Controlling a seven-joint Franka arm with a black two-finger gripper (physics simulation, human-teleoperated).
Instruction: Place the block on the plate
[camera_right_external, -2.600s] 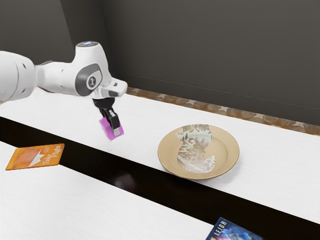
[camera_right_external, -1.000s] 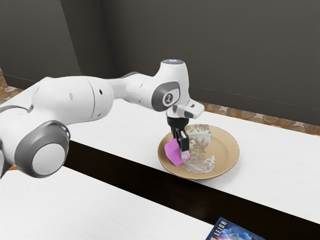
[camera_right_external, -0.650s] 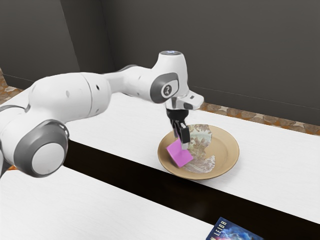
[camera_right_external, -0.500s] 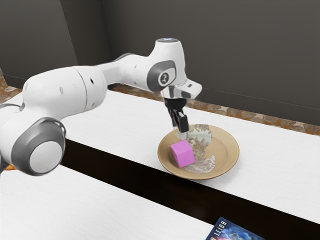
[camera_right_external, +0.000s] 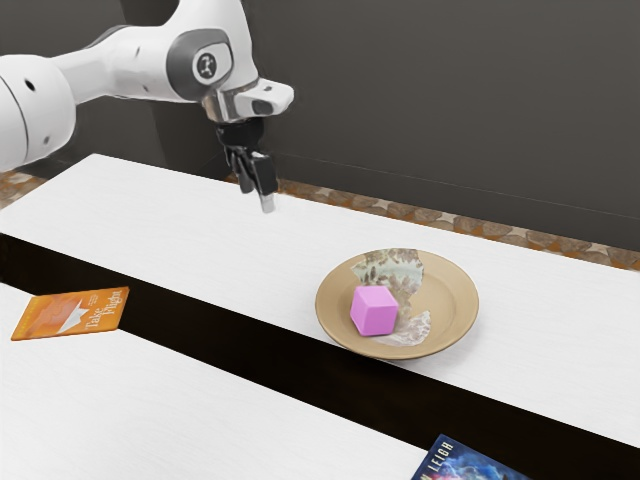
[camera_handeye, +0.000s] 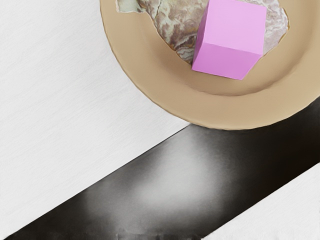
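My gripper (camera_right_external: 256, 194) hangs in the air above the white table, off to the exterior view's left of the plate (camera_right_external: 455, 305). Its two fingers stand apart, with nothing held. The pink block (camera_right_external: 374, 312) rests flat inside the plate, partly over the patterned patch and touching neither finger. From the wrist view, the block (camera_handeye: 231, 32) sits within the rim of the tan plate (camera_handeye: 240, 112).
An orange book (camera_right_external: 70, 313) lies toward the exterior view's left, and a dark blue book (camera_right_external: 465, 462) is at its lower edge. A black strip (camera_right_external: 270, 352) runs across the white table (camera_right_external: 160, 225), passing near the plate.
The block left my gripper and settled from a tilted pose onto the plate. My hand has risen and moved back toward the exterior view's left, uncovering the orange book.
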